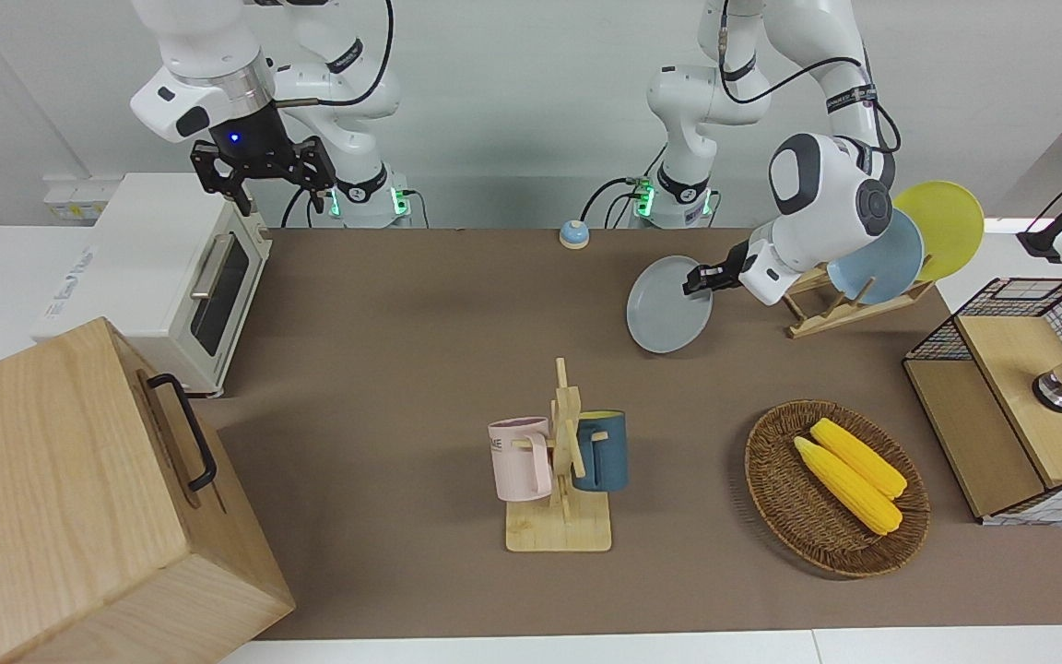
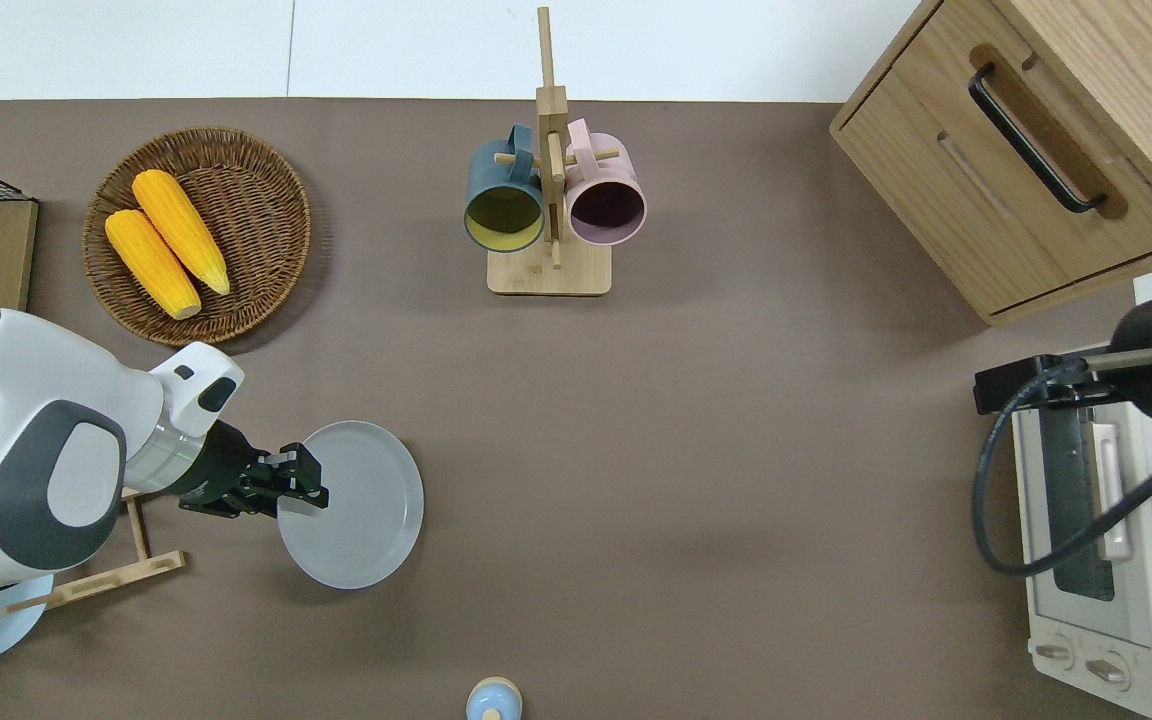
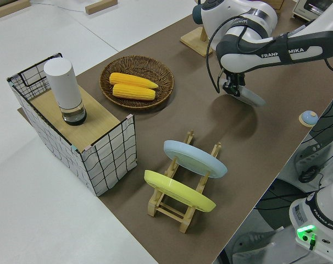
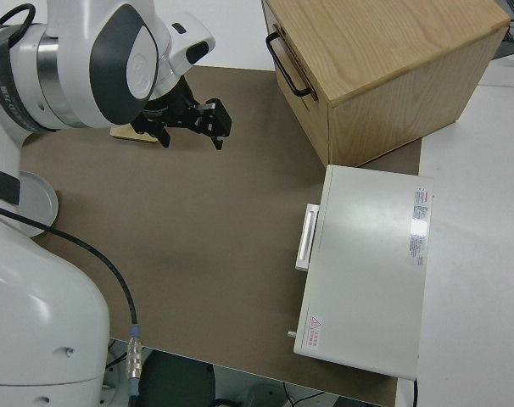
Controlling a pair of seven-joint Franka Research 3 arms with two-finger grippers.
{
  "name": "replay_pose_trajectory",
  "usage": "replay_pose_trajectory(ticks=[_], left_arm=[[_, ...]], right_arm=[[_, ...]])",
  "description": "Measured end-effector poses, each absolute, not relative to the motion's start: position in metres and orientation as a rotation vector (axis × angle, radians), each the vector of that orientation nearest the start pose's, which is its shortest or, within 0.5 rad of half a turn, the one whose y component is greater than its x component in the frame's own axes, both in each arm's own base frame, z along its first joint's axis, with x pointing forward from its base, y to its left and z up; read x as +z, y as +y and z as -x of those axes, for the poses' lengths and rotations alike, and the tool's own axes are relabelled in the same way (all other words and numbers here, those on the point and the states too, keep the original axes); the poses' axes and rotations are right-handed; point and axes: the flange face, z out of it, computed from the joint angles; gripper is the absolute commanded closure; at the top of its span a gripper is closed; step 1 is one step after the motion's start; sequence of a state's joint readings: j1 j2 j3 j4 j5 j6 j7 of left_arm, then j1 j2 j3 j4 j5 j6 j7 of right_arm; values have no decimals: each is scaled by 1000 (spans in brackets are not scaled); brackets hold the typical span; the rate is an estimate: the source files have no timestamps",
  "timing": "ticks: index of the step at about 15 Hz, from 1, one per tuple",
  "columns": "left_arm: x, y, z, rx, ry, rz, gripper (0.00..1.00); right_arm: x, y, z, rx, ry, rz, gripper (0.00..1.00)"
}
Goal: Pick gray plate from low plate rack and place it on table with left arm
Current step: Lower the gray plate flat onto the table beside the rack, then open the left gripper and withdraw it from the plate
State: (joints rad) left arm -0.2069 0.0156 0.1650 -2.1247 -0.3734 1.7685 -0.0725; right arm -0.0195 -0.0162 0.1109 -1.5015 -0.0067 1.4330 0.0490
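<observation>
Clear of the low plate rack (image 2: 96, 580), the gray plate (image 2: 361, 510) hangs tilted from the left pincer (image 2: 301, 487) opening around its rim, seemingly just above the desk (image 2: 686, 450), with release already under way.

front cam faces robots, overhead straight down, both share table (image 1: 420, 304)

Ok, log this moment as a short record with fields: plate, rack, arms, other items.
plate: gray plate being let go by the opening left gripper, tilted, over bare table
rack: low plate rack holds a light-blue plate and a yellow plate
right arm: parked, jaws open
other items: wicker basket with two corn cobs; mug stand
</observation>
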Motion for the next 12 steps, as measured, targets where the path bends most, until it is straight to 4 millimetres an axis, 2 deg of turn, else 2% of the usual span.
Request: replay_pose_trajectory(ticks=[5, 7, 9, 12], left_arm=[[383, -49, -500, 651, -268, 3355, 7], [394, -38, -505, 564, -184, 3268, 7], [433, -32, -518, 410, -126, 3234, 7], [519, -25, -534, 170, -64, 3189, 7]], right_arm=[[654, 49, -533, 81, -66, 3152, 11], [654, 49, -533, 81, -66, 3152, 13], [654, 49, -533, 81, -66, 3152, 11], [654, 49, -533, 81, -66, 3152, 11]])
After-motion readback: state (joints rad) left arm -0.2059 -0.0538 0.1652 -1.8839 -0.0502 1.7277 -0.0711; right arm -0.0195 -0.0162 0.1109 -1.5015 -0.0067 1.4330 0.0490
